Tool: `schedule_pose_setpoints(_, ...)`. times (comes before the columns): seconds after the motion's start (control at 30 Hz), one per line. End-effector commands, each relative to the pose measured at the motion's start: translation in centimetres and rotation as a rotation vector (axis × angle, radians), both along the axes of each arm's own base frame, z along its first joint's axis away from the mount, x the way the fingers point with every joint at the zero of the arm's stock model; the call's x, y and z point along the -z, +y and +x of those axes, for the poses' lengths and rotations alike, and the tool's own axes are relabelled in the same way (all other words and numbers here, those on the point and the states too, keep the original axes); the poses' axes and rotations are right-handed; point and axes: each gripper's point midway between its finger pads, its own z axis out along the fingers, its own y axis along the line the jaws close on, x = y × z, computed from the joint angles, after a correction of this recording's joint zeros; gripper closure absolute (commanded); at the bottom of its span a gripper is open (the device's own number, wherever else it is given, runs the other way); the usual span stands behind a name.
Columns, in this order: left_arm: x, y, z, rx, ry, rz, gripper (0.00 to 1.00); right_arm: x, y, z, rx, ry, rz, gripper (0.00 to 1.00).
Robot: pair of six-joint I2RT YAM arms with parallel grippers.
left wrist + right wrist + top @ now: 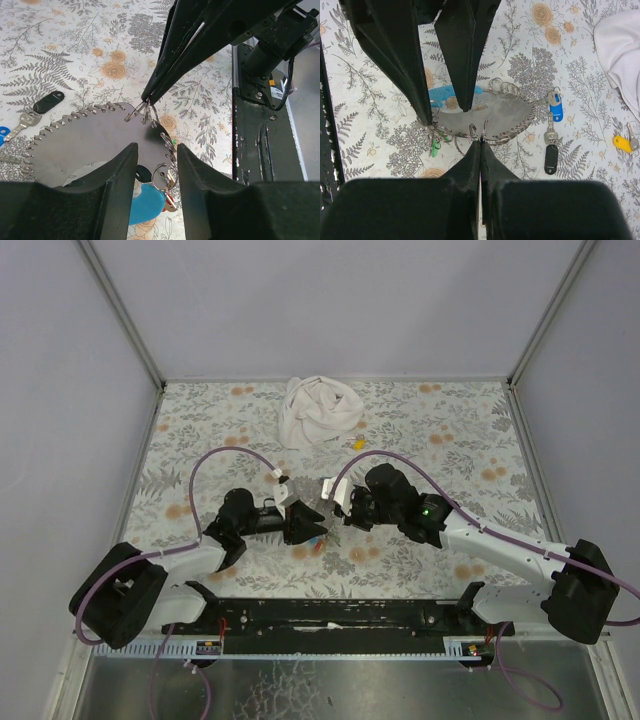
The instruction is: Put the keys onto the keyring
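I've got the right claw (481, 141) clamped on a thin metal keyring (485, 127) edging the grey fan-shaped sheet (492, 112); left claw (156, 150) half-open.

Seen from above, the left gripper (446, 114) and right gripper (146, 100) crowd the centre, a white cloth (318, 412) blocks upper centre, and the table (200, 440) leaves passage at far left and right.
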Motion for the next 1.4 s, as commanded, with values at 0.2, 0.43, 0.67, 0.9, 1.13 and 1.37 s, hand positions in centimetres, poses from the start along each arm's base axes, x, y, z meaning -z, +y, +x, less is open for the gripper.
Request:
schedule_pose_setpoints(0.2,-3.6,0.0,1.6,0.031,-0.212,-0.040,0.65,-2.5,1.1,0.0,-0.056,-0.055,0.081,1.00)
schedule_pose_setpoints(0.43,-3.6,0.0,2.3,0.072,-0.197,-0.031,0.65,-2.4,1.0,-0.1,-0.063,-0.061,0.075,1.00)
schedule_pose_setpoints(0.67,-2.7,0.0,2.8,0.083,-0.171,0.004,0.66,-2.5,1.1,-0.2,-0.077,-0.061,0.082,1.00)
schedule_pose_setpoints(0.9,-2.5,-0.4,2.7,0.117,-0.144,0.003,0.75,-2.5,1.2,-0.3,-0.081,-0.057,0.084,1.00)
schedule_pose_setpoints(1.13,-2.3,-0.6,2.6,0.138,-0.127,0.004,0.78,-2.5,1.3,-0.3,-0.078,-0.056,0.087,1.00)
schedule_pose_setpoints(1.37,-2.5,-0.9,2.1,0.176,-0.107,-0.011,0.80,-2.5,1.4,-0.3,-0.081,-0.053,0.089,1.00)
